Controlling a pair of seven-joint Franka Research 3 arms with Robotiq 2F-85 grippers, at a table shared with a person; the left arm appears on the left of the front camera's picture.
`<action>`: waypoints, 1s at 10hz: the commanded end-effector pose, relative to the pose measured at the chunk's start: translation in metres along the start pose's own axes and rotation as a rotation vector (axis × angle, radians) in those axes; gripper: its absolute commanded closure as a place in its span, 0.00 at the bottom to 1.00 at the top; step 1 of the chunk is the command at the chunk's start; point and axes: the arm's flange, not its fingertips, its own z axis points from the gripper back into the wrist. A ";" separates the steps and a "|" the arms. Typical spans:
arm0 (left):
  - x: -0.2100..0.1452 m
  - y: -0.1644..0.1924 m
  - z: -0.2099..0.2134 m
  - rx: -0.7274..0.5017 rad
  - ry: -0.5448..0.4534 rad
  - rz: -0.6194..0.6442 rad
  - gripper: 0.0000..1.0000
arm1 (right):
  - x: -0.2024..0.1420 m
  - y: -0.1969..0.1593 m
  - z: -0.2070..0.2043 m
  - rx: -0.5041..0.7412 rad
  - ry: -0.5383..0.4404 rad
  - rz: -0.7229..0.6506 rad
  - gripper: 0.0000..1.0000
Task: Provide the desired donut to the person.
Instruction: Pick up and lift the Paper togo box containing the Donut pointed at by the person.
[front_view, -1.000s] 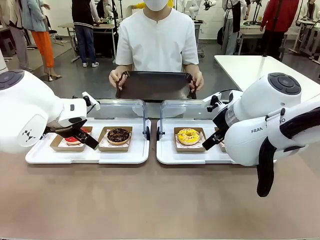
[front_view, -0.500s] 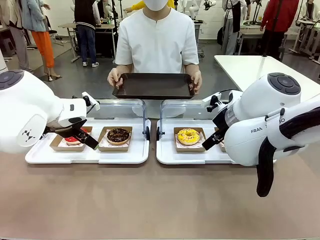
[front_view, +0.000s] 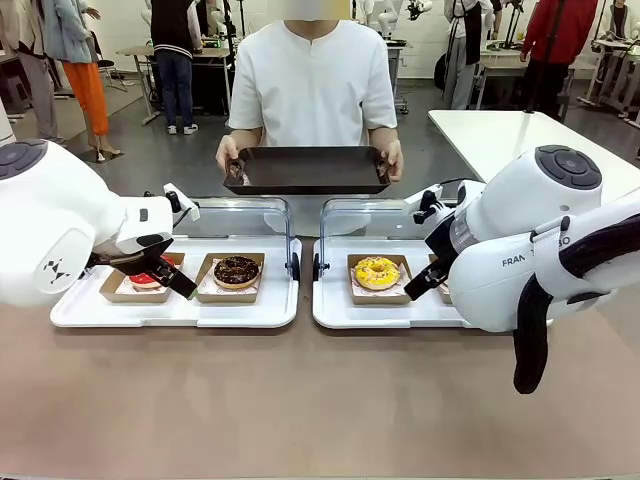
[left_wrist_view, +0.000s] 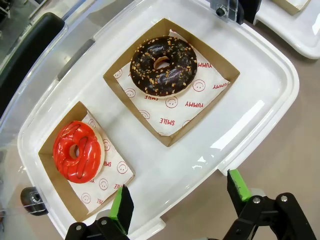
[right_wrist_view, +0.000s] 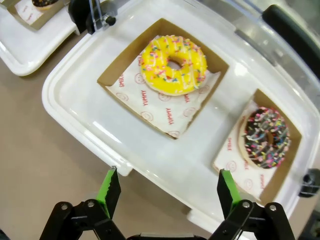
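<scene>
The person (front_view: 312, 80) in a white shirt stands across the table and holds a dark tray (front_view: 307, 170) level in both hands. A red glazed donut (left_wrist_view: 77, 150) and a chocolate donut with nuts (left_wrist_view: 163, 66) lie in paper boxes on the left white tray (front_view: 175, 310). On the right white tray (front_view: 360, 315) lie a yellow sprinkled donut (right_wrist_view: 173, 64) and a chocolate donut with coloured sprinkles (right_wrist_view: 265, 136). My left gripper (left_wrist_view: 180, 197) hovers open over the left tray's near edge. Open too, my right gripper (right_wrist_view: 168, 191) hangs above the right tray's near edge.
Both white trays have clear lids (front_view: 240, 215) standing up at their far side. A second white table (front_view: 510, 135) stands at the back right. Other people move about far behind. Bare brown tabletop (front_view: 300, 400) lies in front of the trays.
The person has lifted the dark tray a little and brought it level. Neither arm has moved.
</scene>
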 end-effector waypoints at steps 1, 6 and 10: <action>0.011 -0.008 0.052 0.025 -0.011 -0.026 0.00 | 0.009 0.021 0.069 -0.117 0.013 0.025 0.00; 0.024 -0.037 0.230 0.174 -0.049 -0.111 0.00 | -0.006 0.025 0.237 -0.125 0.020 0.061 0.00; 0.018 -0.036 0.220 0.129 -0.058 -0.130 0.00 | 0.006 0.022 0.196 -0.187 0.019 0.064 0.00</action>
